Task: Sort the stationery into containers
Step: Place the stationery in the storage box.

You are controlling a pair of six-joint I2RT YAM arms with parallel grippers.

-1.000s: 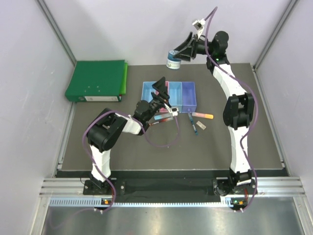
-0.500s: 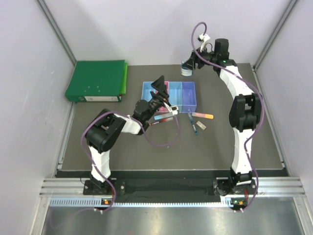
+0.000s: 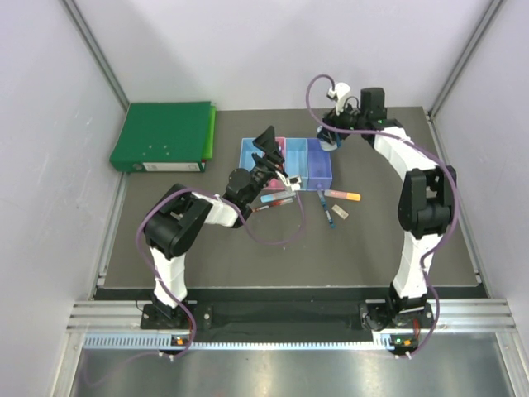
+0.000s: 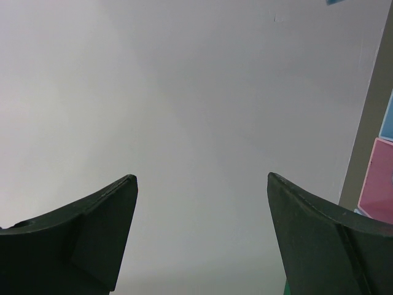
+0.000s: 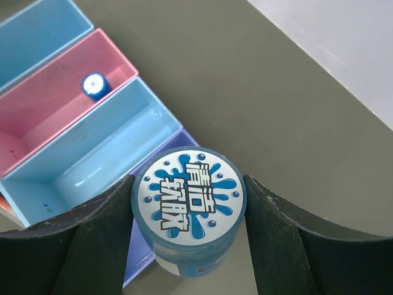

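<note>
The right gripper [image 3: 331,138] is clamped on the round blue tub [image 5: 189,212], one finger on each side of its rim. The printed lid faces the wrist camera. Holding it by the sides keeps the tub level, so it can probably go down flat. In the wrist view it hangs over the far end of the purple bin [image 3: 319,163], the last in the row of bins [image 3: 285,157], which seems to be where it is meant to go. It appears to be above the bin and not yet resting in it.

The pink bin [image 5: 58,101] already holds a small blue-capped item [image 5: 94,85], and the light blue bin [image 5: 98,153] beside it looks bare.

The left gripper [image 3: 269,146] stands with its fingers apart, holds nothing and points up at the far wall. It sits above the bins, likely parked out of the other arm's way.

A red-blue pen [image 3: 277,198], a dark blue pen [image 3: 327,208], an orange-pink pen [image 3: 342,195] and a tiny pale block [image 3: 341,212] lie loose on the worktop [image 3: 207,248], near of the bins and not yet sorted.

A second ago the right gripper carried the tub high up, toward the far wall. Half a second ago it was lower, at the worktop's far edge. Now it has come nearer and down over the purple bin. The left arm and the loose items have not shifted.
</note>
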